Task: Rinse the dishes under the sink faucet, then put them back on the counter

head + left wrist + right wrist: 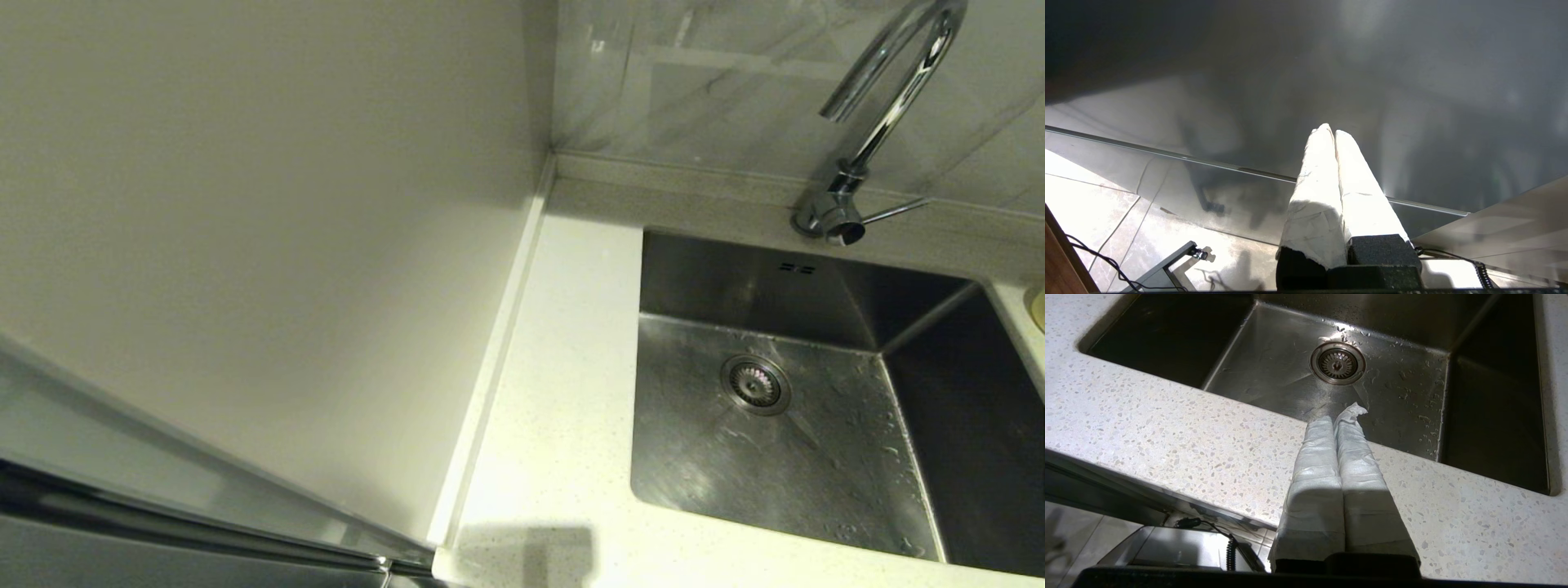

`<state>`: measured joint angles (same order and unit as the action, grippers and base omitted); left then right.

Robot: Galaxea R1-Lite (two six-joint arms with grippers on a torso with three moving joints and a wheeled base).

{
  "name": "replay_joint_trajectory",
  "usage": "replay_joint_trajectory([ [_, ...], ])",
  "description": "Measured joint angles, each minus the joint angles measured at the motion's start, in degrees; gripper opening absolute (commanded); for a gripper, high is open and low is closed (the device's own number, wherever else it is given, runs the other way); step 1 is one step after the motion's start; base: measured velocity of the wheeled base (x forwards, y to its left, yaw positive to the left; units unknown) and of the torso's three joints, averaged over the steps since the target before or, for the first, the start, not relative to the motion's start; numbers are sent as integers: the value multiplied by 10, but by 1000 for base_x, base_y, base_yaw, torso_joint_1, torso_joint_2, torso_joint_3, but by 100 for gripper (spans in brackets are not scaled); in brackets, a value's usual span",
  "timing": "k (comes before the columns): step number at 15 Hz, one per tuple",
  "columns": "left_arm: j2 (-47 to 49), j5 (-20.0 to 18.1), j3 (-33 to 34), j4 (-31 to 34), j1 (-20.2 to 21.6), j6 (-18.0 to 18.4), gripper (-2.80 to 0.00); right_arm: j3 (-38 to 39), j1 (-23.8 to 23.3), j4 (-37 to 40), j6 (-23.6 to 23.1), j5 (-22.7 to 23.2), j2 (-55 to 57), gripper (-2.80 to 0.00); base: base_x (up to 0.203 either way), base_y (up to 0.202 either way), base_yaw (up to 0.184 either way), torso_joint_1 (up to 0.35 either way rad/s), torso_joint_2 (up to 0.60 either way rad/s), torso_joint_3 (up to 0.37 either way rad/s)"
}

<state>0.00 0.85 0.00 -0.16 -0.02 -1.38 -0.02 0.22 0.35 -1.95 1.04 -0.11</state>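
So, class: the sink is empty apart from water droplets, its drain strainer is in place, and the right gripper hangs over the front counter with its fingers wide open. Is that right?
One detail is wrong. In the right wrist view the right gripper is shut, its taped fingers pressed together, not wide open. The rest holds: the sink holds only droplets, the drain strainer is in place, and the gripper hangs over the front counter.
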Motion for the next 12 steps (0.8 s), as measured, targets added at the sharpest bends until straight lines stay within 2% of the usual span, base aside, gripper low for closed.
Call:
replay_joint_trajectory([
  [12,0,0,0,0,0,0,-280,0,0,1,6,-2,0,-280,0,0,0,0,0,0],
])
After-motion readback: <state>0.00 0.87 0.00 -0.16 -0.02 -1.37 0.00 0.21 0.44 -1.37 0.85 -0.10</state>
